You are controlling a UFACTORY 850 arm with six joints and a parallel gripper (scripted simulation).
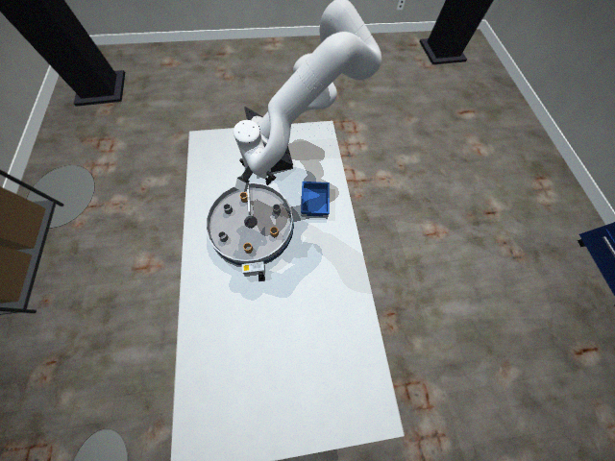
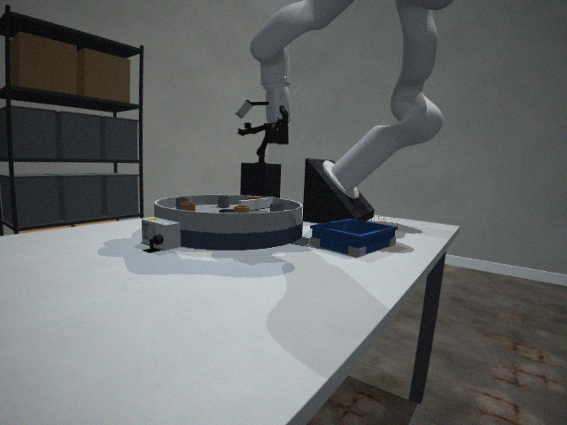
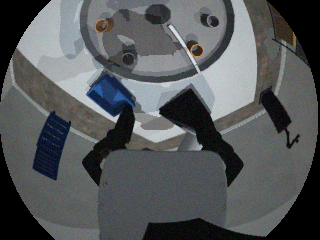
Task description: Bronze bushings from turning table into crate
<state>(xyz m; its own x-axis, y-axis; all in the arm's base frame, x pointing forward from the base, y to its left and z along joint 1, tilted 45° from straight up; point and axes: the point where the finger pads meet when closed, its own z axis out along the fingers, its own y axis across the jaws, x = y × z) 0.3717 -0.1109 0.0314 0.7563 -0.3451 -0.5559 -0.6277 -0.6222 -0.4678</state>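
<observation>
The round grey turning table [image 1: 250, 223] holds three bronze bushings [image 1: 243, 196] [image 1: 273, 230] [image 1: 247, 247] and three steel bushings [image 1: 228, 208] [image 1: 276, 209] [image 1: 223, 236]. The blue crate [image 1: 314, 198] stands just right of it and looks empty. My gripper [image 1: 256, 177] hangs open and empty, high above the table's far rim, beside the nearest bronze bushing. In the wrist view the turning table lies ahead of the open fingers and the crate [image 3: 110, 94] is at the left fingertip. In the side view the gripper [image 2: 280, 127] is well above the turning table [image 2: 228, 220].
A small grey control box [image 1: 252, 268] sits at the turning table's near edge. The arm's black wedge base [image 2: 331, 194] stands behind the crate [image 2: 353, 235]. A black box with a small black arm [image 2: 260, 178] stands behind the turning table. A shelf rack [image 2: 68, 119] is at the left.
</observation>
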